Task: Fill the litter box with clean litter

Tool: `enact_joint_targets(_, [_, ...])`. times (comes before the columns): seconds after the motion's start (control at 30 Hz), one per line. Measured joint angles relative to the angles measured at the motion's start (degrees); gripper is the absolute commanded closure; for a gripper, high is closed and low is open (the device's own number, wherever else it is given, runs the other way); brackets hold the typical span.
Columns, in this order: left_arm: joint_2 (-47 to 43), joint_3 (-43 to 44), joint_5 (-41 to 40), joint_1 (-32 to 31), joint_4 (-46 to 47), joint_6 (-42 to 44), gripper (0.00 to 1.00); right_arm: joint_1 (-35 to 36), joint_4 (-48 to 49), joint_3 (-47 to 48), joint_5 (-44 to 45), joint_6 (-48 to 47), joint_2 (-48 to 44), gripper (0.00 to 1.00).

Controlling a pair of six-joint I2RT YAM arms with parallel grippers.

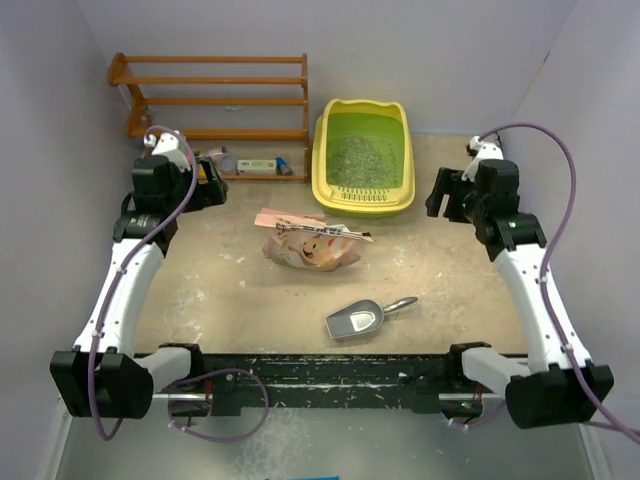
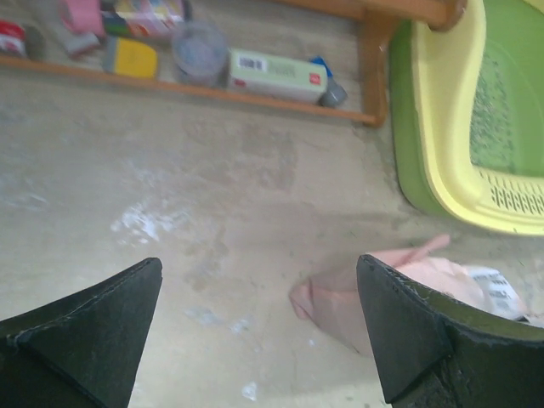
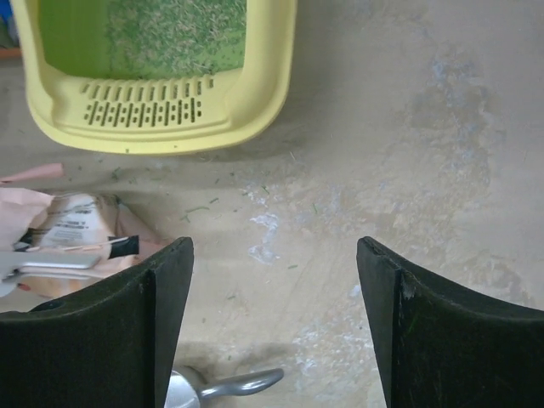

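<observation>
The yellow litter box (image 1: 352, 197) with a green floor stands at the back centre, with pale grey-green litter (image 1: 360, 158) spread on its floor. It also shows in the left wrist view (image 2: 450, 110) and the right wrist view (image 3: 170, 127), where the litter (image 3: 178, 34) is visible. The pink printed bag (image 1: 308, 242) lies in front of the box, and shows in the left wrist view (image 2: 340, 297). A grey metal scoop (image 1: 358, 319) lies nearer the front. My left gripper (image 1: 205, 185) is open and empty at the back left. My right gripper (image 1: 440, 195) is open and empty, right of the box.
A wooden shelf rack (image 1: 215, 100) stands at the back left with small items (image 2: 276, 75) on its lowest shelf. White walls close in both sides and the back. The scoop's handle (image 3: 242, 384) shows at the bottom of the right wrist view.
</observation>
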Motion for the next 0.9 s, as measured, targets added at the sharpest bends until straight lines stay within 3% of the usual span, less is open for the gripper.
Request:
enact_joint_targets(0.43, [-12.68, -13.07, 2.51, -0.63, -0.33, -6.82, 0.01, -0.04, 0.5, -8.0, -0.98, 8.37, -9.88, 0.22])
enact_joint_targets(0.9, [-16.61, -14.27, 0.37, -0.7, 0.31, -7.54, 0.01, -0.04, 0.26, -16.65, 1.05, 8.41, -23.04, 0.2])
